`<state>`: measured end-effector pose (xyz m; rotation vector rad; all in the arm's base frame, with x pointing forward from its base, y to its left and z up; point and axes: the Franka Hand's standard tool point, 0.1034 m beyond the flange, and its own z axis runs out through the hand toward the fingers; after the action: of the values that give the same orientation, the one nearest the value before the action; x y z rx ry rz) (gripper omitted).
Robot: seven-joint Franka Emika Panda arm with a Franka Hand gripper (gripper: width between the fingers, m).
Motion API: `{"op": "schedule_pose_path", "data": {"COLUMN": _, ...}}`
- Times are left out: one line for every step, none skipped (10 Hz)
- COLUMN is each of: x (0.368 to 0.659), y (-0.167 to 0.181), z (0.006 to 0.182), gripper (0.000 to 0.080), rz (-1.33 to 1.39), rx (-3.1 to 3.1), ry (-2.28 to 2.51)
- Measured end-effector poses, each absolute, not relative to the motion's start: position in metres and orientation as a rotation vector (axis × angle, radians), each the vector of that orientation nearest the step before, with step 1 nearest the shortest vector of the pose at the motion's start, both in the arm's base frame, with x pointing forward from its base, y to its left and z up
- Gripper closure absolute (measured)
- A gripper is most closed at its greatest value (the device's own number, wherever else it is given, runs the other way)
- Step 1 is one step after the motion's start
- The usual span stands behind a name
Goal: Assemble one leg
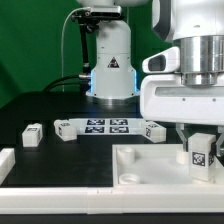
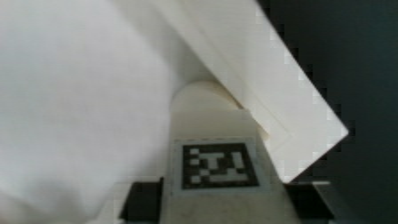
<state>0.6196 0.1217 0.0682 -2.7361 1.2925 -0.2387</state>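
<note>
My gripper (image 1: 200,160) is shut on a leg (image 1: 200,153), a small white block with a black-and-white tag, and holds it upright over the right side of the large white square tray (image 1: 150,160). In the wrist view the leg (image 2: 217,150) stands between my two dark fingers (image 2: 150,196), its rounded tip against the tray's corner (image 2: 267,90). Whether the leg touches the tray I cannot tell. Another leg (image 1: 33,135) lies on the dark table at the exterior view's left.
The marker board (image 1: 105,126) lies behind the tray, with small white blocks at its ends (image 1: 64,128) (image 1: 154,130). A white block (image 1: 5,160) sits at the left edge. The arm's base (image 1: 110,60) stands at the back.
</note>
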Motion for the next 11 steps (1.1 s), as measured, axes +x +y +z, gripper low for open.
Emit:
{"op": "schedule_pose_path", "data": {"x": 0.6187, "y": 0.1238, "z": 0.0678, "gripper": 0.0508, "rz": -0.228, "rx": -2.63, "ry": 1.481}}
{"op": "schedule_pose_path", "data": {"x": 0.6187, "y": 0.1235, "z": 0.0679, "gripper": 0.0508, "rz": -0.217, "rx": -2.54, "ry": 1.605}}
{"op": "schedule_pose_path", "data": {"x": 0.6185, "y": 0.1237, "z": 0.0679, "gripper": 0.0508, "rz": -0.197, "rx": -2.444, "ry": 1.721}}
{"op": "schedule_pose_path", "data": {"x": 0.6183, "y": 0.1245, "z": 0.0679, "gripper": 0.0507, "rz": -0.184, "rx": -2.383, "ry": 1.791}}
{"op": "schedule_pose_path", "data": {"x": 0.6182, "y": 0.1249, "z": 0.0679, "gripper": 0.0507, "rz": -0.186, "rx": -2.403, "ry": 1.766}}
{"op": "schedule_pose_path", "data": {"x": 0.6183, "y": 0.1251, "z": 0.0679, "gripper": 0.0317, "rz": -0.193, "rx": -2.448, "ry": 1.707}}
{"op": "schedule_pose_path", "data": {"x": 0.6188, "y": 0.1267, "z": 0.0683, "gripper": 0.0317, "rz": -0.202, "rx": -2.48, "ry": 1.658}}
{"op": "schedule_pose_path", "data": {"x": 0.619, "y": 0.1273, "z": 0.0685, "gripper": 0.0186, "rz": -0.218, "rx": -2.581, "ry": 1.508}}
{"op": "schedule_pose_path", "data": {"x": 0.6193, "y": 0.1274, "z": 0.0686, "gripper": 0.0157, "rz": -0.237, "rx": -2.704, "ry": 1.299}}
{"op": "schedule_pose_path", "data": {"x": 0.6192, "y": 0.1284, "z": 0.0687, "gripper": 0.0152, "rz": -0.253, "rx": -2.8, "ry": 1.106}}
{"op": "schedule_pose_path", "data": {"x": 0.6193, "y": 0.1285, "z": 0.0687, "gripper": 0.0152, "rz": -0.267, "rx": -2.886, "ry": 0.898}}
